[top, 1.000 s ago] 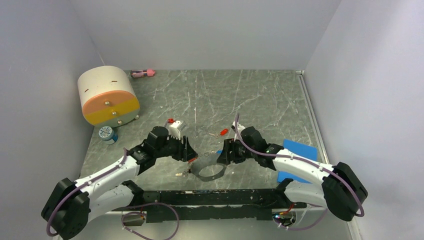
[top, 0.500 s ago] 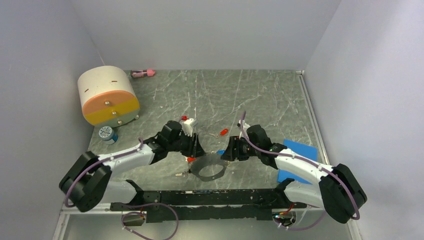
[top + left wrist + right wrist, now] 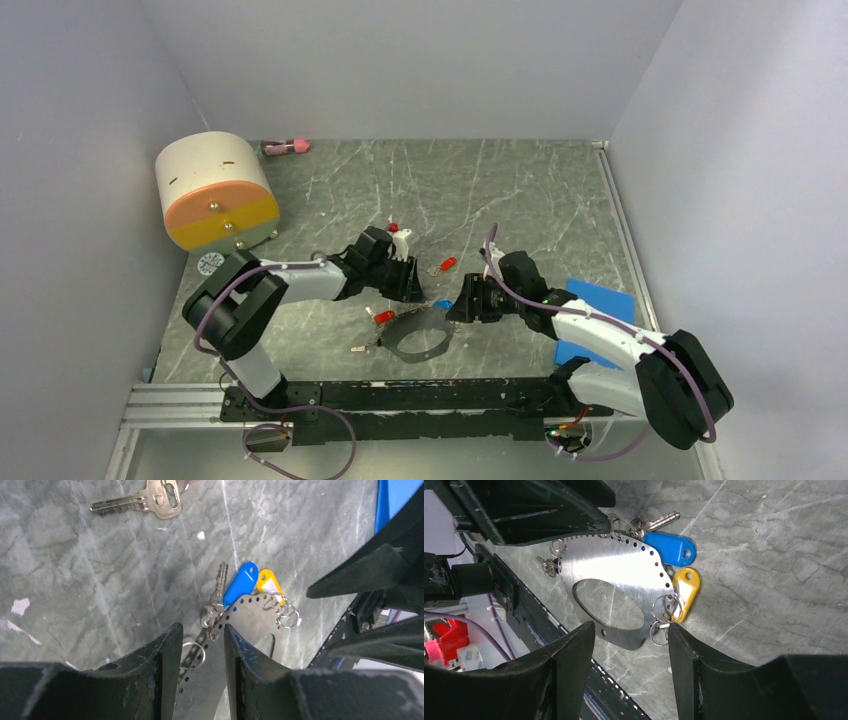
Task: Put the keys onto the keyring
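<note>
The keyring [image 3: 418, 340] is a flat silver plate with a perforated rim, lying on the marble table in front of both arms. My left gripper [image 3: 202, 636] is open and straddles the keyring's [image 3: 250, 620] rim and a small split ring [image 3: 192, 652]. My right gripper [image 3: 626, 645] is open over the right end of the keyring [image 3: 619, 570]. A silver key [image 3: 659, 520] with a blue tag [image 3: 671, 547] and a yellow tag [image 3: 686, 587] hangs on the rim. Loose red-headed keys [image 3: 382, 316] [image 3: 447, 264] lie nearby. A pale key [image 3: 150, 500] lies apart.
A cream-and-orange drum [image 3: 215, 195] stands at the back left, with a pink tube [image 3: 285, 147] behind it and a small bottle [image 3: 212, 263] in front. A blue mat [image 3: 598, 300] lies at the right. A black rail [image 3: 400, 395] runs along the near edge.
My left arm has swung right and away from me, bringing its gripper onto the keyring's far rim, and its jaws have narrowed. The right gripper has shifted only slightly.
</note>
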Robot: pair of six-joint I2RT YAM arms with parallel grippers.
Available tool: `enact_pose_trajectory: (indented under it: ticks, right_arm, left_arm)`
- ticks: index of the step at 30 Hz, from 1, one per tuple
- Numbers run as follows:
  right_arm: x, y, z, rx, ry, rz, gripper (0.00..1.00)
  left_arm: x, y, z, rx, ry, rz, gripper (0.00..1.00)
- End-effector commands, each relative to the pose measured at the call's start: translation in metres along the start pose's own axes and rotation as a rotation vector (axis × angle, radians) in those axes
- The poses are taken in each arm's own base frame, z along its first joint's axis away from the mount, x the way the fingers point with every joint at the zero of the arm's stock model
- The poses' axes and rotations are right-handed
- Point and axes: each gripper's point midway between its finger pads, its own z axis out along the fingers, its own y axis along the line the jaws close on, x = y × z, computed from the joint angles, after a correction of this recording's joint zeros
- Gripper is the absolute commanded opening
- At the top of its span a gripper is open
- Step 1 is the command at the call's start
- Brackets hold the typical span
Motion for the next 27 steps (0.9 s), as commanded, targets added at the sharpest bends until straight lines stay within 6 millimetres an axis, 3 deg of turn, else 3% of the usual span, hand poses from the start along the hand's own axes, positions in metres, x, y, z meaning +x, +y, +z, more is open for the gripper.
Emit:
enact_pose_trajectory:
  ticks: [1,16,23,27]
  right_arm:
    - [-0.008,0.007,-0.004,-0.042,-0.036,-0.041,0.59]
    - [-0.005,0.001,-0.003,-0.026,-0.027,-0.031,0.59]
    - [-0.002,-0.002,-0.003,-0.024,-0.017,-0.024,0.59]
    - [0.001,-0.002,0.001,-0.038,0.003,-0.007,0.60]
  left_arm:
    - [-0.016,-0.009,0.012,0.046,-0.016,0.051,0.39]
    - [-0.009,-0.021,0.015,0.136,0.024,0.060,0.18]
    - [-0.015,-0.019,0.005,0.090,0.009,0.080,0.03]
    - [-0.019,-0.015,-0.002,0.039,-0.019,0.069,0.03]
